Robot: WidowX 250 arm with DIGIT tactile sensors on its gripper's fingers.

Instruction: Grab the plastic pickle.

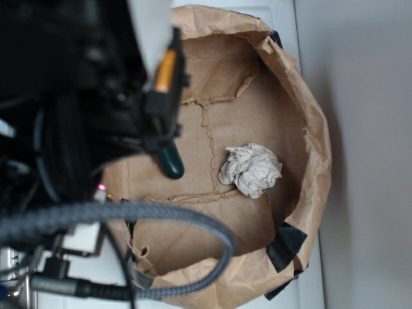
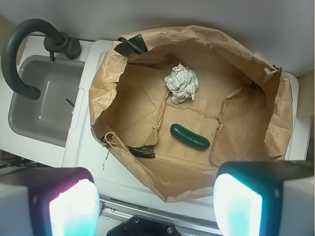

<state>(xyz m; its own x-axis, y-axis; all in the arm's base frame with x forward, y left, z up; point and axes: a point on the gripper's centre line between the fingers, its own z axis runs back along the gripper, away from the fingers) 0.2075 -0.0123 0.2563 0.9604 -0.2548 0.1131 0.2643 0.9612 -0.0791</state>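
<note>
The plastic pickle [image 2: 189,136] is dark teal-green and lies flat on the floor of an open brown paper bag [image 2: 275,113], near the middle. In the exterior view only its rounded end [image 1: 171,162] shows below my gripper [image 1: 162,125]. A crumpled white paper wad [image 2: 181,82] lies just beyond it, apart from it; it also shows in the exterior view [image 1: 251,168]. My gripper [image 2: 155,206] hangs above the bag's near edge, well above the pickle. Its fingers [image 2: 69,209] stand wide apart, and it is open and empty.
The bag [image 1: 315,129] sits on a white counter [image 2: 91,147] and has black tape patches [image 2: 132,45] on its rim. A grey sink [image 2: 44,103] with a dark curved faucet [image 2: 19,49] lies left of the bag. A braided grey cable [image 1: 129,211] loops over the bag's front.
</note>
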